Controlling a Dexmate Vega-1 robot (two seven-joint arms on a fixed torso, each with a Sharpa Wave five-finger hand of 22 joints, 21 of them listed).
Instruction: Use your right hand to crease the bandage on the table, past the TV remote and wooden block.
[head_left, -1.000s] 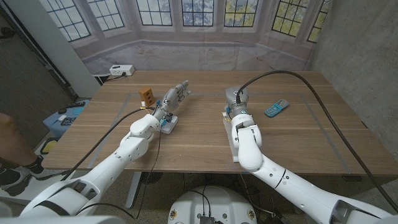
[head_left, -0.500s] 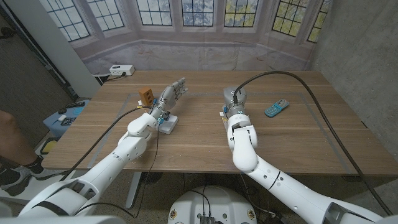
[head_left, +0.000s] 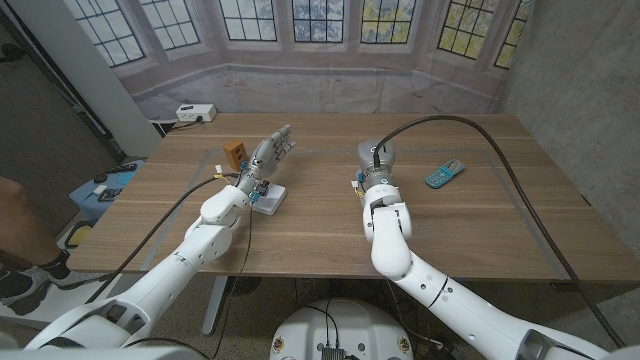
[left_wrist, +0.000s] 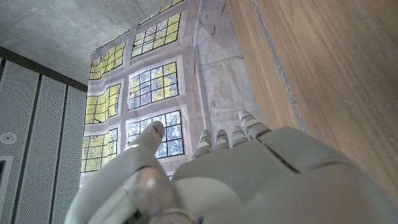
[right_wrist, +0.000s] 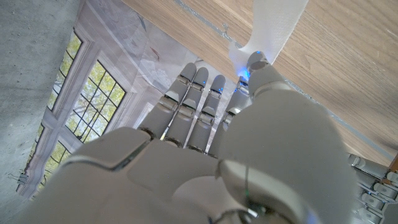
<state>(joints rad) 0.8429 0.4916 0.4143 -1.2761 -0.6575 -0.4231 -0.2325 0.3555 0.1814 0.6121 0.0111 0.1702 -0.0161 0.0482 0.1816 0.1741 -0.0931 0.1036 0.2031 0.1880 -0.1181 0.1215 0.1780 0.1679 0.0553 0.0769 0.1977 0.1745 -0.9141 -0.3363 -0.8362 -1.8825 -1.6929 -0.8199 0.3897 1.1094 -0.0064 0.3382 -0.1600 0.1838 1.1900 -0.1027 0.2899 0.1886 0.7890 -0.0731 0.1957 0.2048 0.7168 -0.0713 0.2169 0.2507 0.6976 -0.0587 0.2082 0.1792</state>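
Left of the TV remote (head_left: 443, 174), your right hand (head_left: 374, 160) pinches the bandage (right_wrist: 273, 25): expect light, limp fabric, so press its free strip.

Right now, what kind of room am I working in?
Probably a lab or test room dressed up with a printed backdrop of windows, which hangs wrinkled behind the wooden table. A bare concrete wall stands to one side, and a power strip sits on the table's back left corner.
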